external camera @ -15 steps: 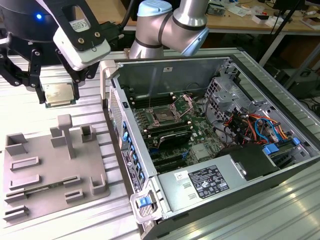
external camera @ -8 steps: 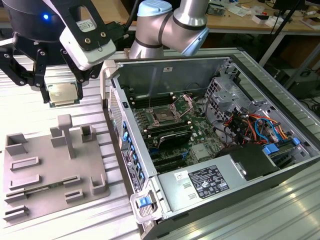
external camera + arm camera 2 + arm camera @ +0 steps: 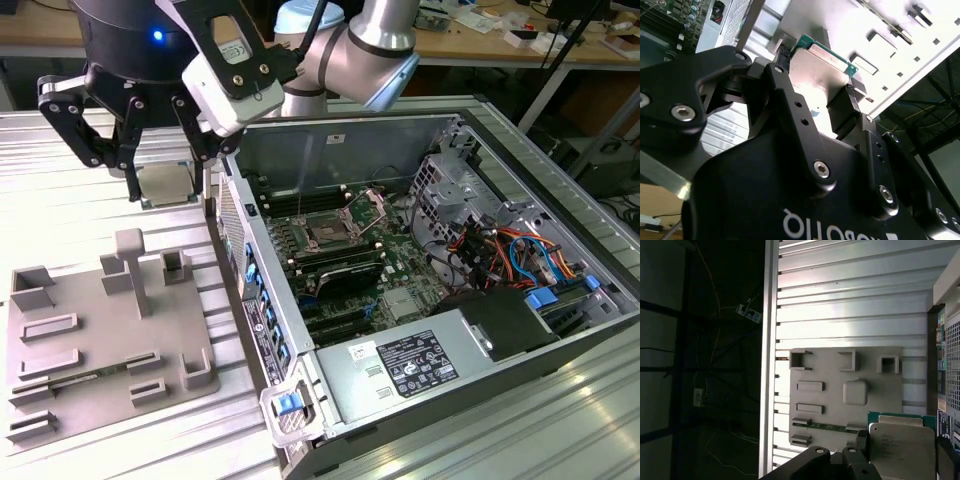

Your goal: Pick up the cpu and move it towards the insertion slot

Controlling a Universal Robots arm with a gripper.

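Note:
The cpu (image 3: 166,186) is a small flat square chip with a silvery top and a green edge. It hangs in the air between the fingers of my gripper (image 3: 168,178), which is shut on it. This is above the table, beyond the grey fixture plate (image 3: 90,330) and just outside the open computer case, on the exterior view's left of it. Both wrist views show the cpu (image 3: 817,65) (image 3: 900,445) clamped between two black fingers (image 3: 845,107) (image 3: 861,440). The insertion slot (image 3: 328,233) lies inside the case on the green board, its dark centre exposed and its metal frame raised.
The case's near wall (image 3: 255,300) stands between the gripper and the board. A silver labelled power-supply box (image 3: 410,365) and bundled cables (image 3: 500,250) fill the case's front and right. The fixture plate (image 3: 840,395) carries raised blocks on the ribbed metal table (image 3: 60,200).

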